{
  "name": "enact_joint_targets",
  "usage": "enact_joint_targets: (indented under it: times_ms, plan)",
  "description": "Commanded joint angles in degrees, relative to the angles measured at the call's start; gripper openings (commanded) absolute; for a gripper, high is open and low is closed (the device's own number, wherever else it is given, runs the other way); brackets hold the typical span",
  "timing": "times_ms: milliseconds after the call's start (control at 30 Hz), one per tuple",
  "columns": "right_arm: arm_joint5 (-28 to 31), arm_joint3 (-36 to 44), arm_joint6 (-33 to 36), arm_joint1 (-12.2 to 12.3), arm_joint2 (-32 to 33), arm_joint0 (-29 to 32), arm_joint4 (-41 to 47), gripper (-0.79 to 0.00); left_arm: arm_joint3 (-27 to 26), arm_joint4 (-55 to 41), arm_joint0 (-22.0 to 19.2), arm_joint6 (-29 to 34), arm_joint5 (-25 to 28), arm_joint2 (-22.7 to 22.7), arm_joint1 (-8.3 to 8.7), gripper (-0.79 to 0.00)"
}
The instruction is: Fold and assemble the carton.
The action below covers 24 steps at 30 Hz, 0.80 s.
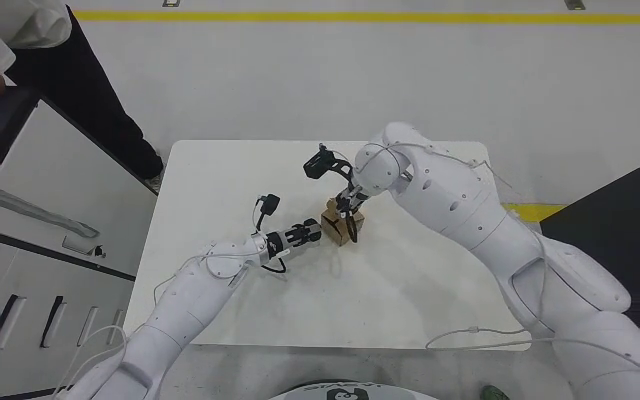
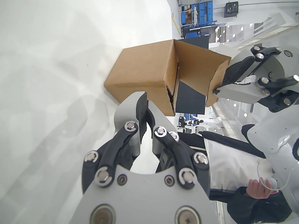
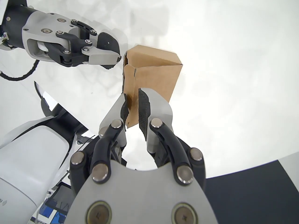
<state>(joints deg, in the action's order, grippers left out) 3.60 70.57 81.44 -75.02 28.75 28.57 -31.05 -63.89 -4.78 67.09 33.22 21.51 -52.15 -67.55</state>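
Right gripper (image 3: 132, 103) clamped on one open flap of the brown carton (image 3: 151, 71); its pads hide part of the flap. Left gripper (image 2: 146, 110) fingers together, empty, tips at the carton's opposite wall, seemingly touching. Carton sits mid-table (image 1: 420, 300), partly covered from above.

White table (image 1: 220, 180), pale floor (image 1: 300, 70) w/ yellow line (image 1: 350, 17), maybe blue shelving (image 2: 198, 12).

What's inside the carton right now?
Left wrist view shows the carton from outside: bare brown walls, contents not visible, room showing past the raised flap. The right gripper pinches one flap. The interior behind the near wall is covered.
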Motion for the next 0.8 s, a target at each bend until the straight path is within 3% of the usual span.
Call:
enact_joint_targets:
  times_ms: [0, 167, 267, 400, 767]
  plan:
    - [0.2, -0.2, 0.3, -0.4, -0.5, -0.2, -0.1, -0.686, 0.0, 0.0, 0.0, 0.0, 0.0, 0.0, 0.0, -0.785]
    - [0.5, -0.8, 0.7, -1.2, -1.6, -0.7, -0.9, -0.665, 0.0, 0.0, 0.0, 0.0, 0.0, 0.0, 0.0, -0.785]
    - [0.2, -1.1, 0.7, -1.6, -1.8, -0.9, -1.2, -0.566, 0.0, 0.0, 0.0, 0.0, 0.0, 0.0, 0.0, -0.785]
    - [-0.2, -1.0, 1.2, -2.0, -2.2, -1.1, -2.3, -0.551, 0.0, 0.0, 0.0, 0.0, 0.0, 0.0, 0.0, -0.785]
    - [-0.7, -1.5, 1.9, -2.4, -2.2, -0.2, -3.6, -0.699, 0.0, 0.0, 0.0, 0.0, 0.0, 0.0, 0.0, -0.785]
